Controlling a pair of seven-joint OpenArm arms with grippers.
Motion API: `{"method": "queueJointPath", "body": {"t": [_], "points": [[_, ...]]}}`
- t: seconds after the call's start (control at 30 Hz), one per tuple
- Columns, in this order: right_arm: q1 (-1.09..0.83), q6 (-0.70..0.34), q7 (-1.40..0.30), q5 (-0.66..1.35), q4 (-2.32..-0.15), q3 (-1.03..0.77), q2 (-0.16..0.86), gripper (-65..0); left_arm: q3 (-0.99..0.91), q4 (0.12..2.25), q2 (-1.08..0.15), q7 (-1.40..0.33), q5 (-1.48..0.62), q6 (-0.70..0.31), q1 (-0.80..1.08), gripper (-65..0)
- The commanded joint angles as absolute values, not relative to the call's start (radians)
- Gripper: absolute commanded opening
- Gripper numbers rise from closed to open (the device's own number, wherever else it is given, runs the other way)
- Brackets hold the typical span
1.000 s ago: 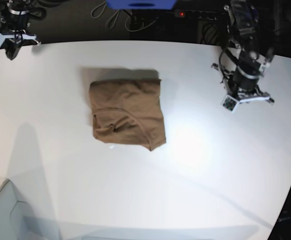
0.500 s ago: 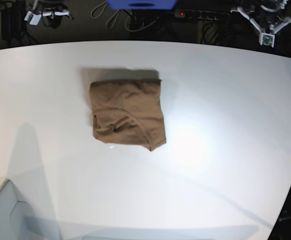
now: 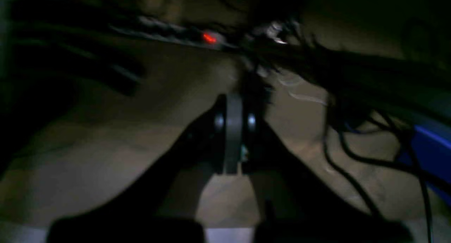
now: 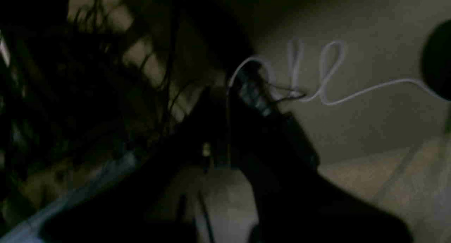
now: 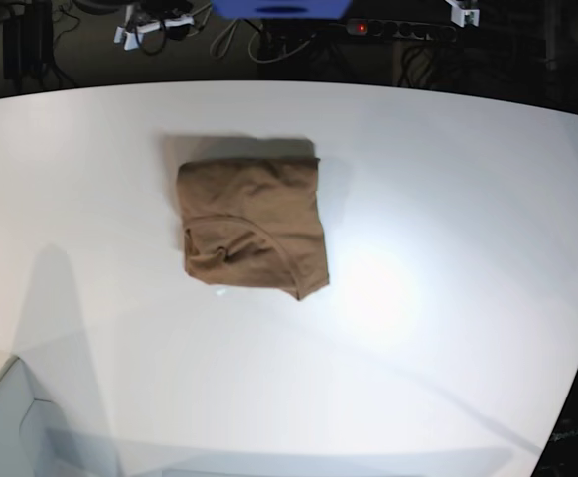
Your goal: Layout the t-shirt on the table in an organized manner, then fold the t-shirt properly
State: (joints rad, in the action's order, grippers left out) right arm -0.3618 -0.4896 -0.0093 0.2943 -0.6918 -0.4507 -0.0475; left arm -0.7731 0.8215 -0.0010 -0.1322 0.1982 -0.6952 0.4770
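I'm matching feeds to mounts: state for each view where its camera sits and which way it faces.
Base: high above, looking down on the table and folded t-shirt; almost nothing of the arms shows.
Left wrist: on the left arm, facing dim floor and cables; left hand shut.
Right wrist: on the right arm, facing floor and cables; right hand dark.
Shared: base and left wrist show the red light.

The left gripper has black, wedge-shaped fingers with grey pads pressed flat together and two small round screws near the tips. The right gripper looks black too, though blur hides its details.
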Motion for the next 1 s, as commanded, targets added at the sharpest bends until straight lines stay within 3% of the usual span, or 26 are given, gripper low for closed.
{"method": "queueJointPath", "body": {"t": [0.0, 0.07, 0.13, 0.27, 0.43, 0.57, 0.97], "points": [[-0.364, -0.498, 0.001, 0.297, -0.684, -0.421, -0.035, -65.0, -0.773, 0.750, -0.024, -0.091, 0.208, -0.698, 0.452, -65.0], [-0.344, -0.498, 0.001, 0.297, -0.641, -0.363, -0.021, -65.0, -0.766, 0.538, -0.062, -0.001, 0.246, -0.698, 0.369, -65.0], [-0.326, -0.496, 0.031, 0.297, -0.579, -0.312, -0.016, -65.0, -0.766, 0.332, -0.094, 0.097, 0.275, -0.613, 0.291, -65.0], [-0.275, -0.400, 0.274, 0.295, -0.355, -0.213, -0.001, -65.0, -0.766, 0.042, -0.122, 0.288, 0.421, -0.450, 0.162, -65.0], [-0.180, -0.010, 0.576, 0.272, -0.027, 0.073, 0.027, -65.0, -0.769, 0.024, -0.071, 0.246, 0.556, -0.150, 0.099, -65.0], [-0.171, 0.278, 0.598, 0.249, -0.008, 0.248, 0.048, -65.0, -0.766, 0.024, -0.036, 0.242, 0.559, -0.105, 0.073, -65.0], [-0.162, 0.305, 0.570, 0.251, -0.007, 0.305, 0.117, -65.0, -0.769, 0.024, -0.015, 0.249, 0.674, -0.101, 0.035, -65.0]]}}
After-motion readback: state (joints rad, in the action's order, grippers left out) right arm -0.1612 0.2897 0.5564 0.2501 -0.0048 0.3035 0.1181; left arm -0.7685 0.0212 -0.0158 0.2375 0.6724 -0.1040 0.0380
